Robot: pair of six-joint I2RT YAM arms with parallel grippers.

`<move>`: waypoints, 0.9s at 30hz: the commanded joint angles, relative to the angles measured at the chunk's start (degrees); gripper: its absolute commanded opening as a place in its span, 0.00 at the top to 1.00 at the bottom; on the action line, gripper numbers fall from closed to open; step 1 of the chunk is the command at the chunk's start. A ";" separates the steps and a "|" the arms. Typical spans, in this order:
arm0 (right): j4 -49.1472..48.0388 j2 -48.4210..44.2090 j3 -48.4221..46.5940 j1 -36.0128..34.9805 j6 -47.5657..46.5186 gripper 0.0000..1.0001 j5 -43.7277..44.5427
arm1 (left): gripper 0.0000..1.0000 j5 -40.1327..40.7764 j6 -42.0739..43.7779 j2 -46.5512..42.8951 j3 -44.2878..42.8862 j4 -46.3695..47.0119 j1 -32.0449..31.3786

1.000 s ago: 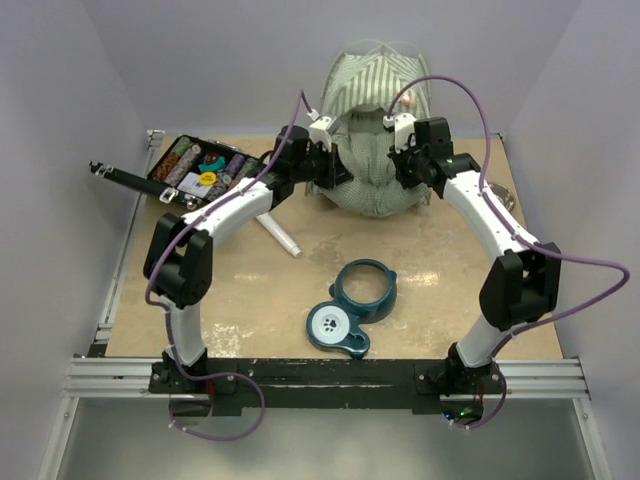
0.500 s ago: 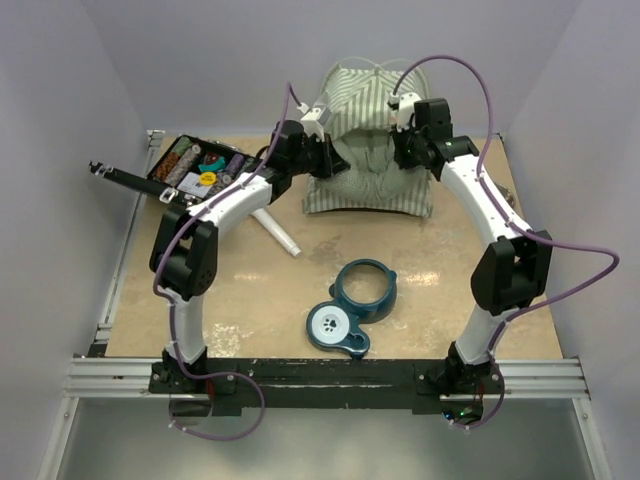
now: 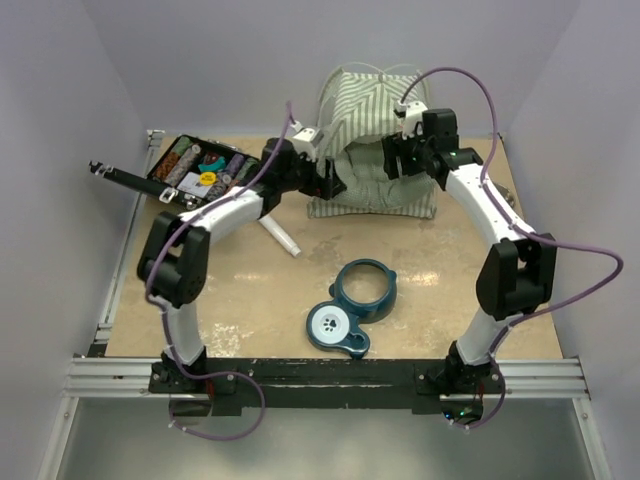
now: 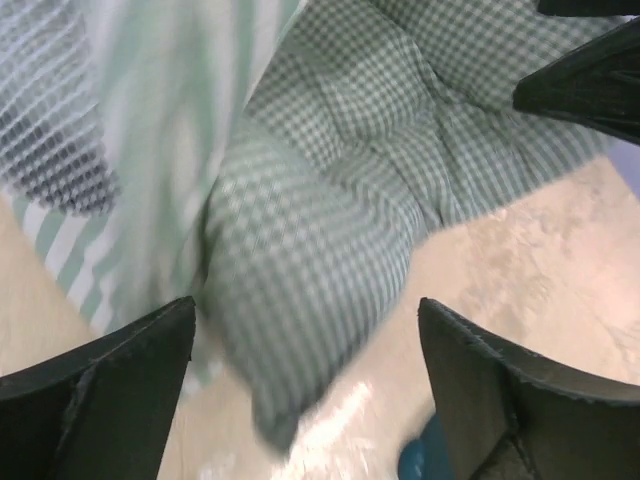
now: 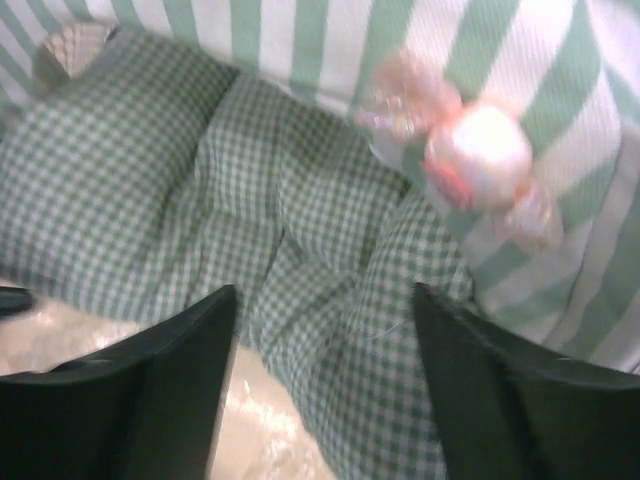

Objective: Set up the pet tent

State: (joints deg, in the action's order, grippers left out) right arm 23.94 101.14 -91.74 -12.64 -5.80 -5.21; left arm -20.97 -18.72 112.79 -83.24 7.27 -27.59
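Nearest us, by the near edge of the table [image 3: 430, 290], the teal bowl stand [image 3: 352, 312] lies apart from both arms. A white tube [image 3: 278, 236] lies a little beyond it, and a tray [image 3: 195, 168] of oddments sits at the far left corner. Past these, both arms reach forward with elbows raised and bend inward towards each other near the far edge.

The change is in the grip. Shut at the striped fabric a second ago, the left gripper [image 4: 305, 320] and the right gripper [image 5: 325, 300] now have their jaws spread wide. They hold nothing and hang just above the green checked cushion [image 3: 375, 190].

The pet tent [image 3: 370, 100], a rounded bundle a second ago, now sits squarer and lower at the middle of the far edge, against the back wall, with the cushion at its foot. We judge it released and standing by itself, so the set-up looks nearly done. We cannot tell whether its poles are truly seated.
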 commanded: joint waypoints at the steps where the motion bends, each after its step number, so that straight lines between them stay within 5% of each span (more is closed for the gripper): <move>1: 4.00 -11.04 4.10 4.90 -2.98 0.18 -8.74 | 0.01 -5.38 1.23 -15.30 10.97 6.18 5.26; 9: 3.30 -16.59 13.96 5.88 -3.69 0.15 -9.65 | 0.03 -8.21 0.62 -18.58 16.80 6.27 4.92; 14: 1.63 -15.28 14.84 5.79 -3.43 0.23 -7.63 | 0.26 -2.16 0.18 -15.68 14.17 4.17 1.50; 27: -4.26 -9.30 15.89 5.79 -1.32 0.50 -0.68 | 0.37 9.45 -3.86 -3.56 6.18 4.79 -3.52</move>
State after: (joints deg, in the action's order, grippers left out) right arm 22.63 90.72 -76.09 -6.79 -7.77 -8.45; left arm -16.43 -20.78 106.26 -70.81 10.72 -30.65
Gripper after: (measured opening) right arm 0.541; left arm 0.667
